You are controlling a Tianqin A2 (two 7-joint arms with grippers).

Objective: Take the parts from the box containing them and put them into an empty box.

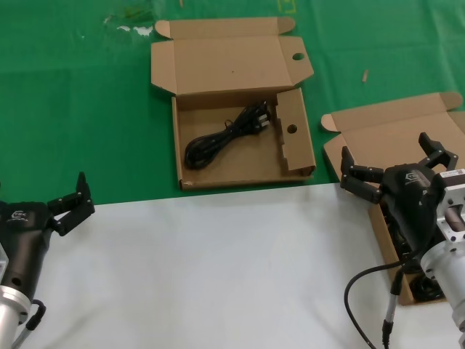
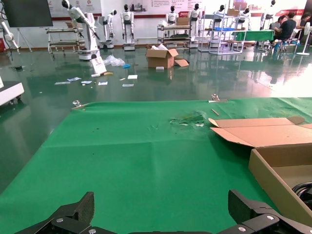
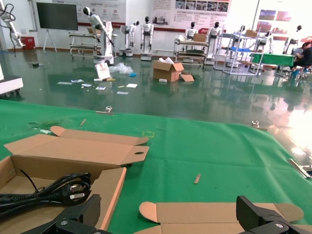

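The holed box lies open at the back centre, with round holes in its lid tab and inner flap. One black coiled cable lies inside it. The plain-lidded box is at the right, mostly hidden by my right arm; dark cable shows in its near end. My right gripper is open and empty above that box. My left gripper is open and empty at the near left over the white sheet. The right wrist view shows the cable in the holed box and the plain lid below the open fingers.
A white sheet covers the near half of the table and green cloth the far half. Small scraps lie at the back left. In the left wrist view the holed box wall is beside my open left gripper.
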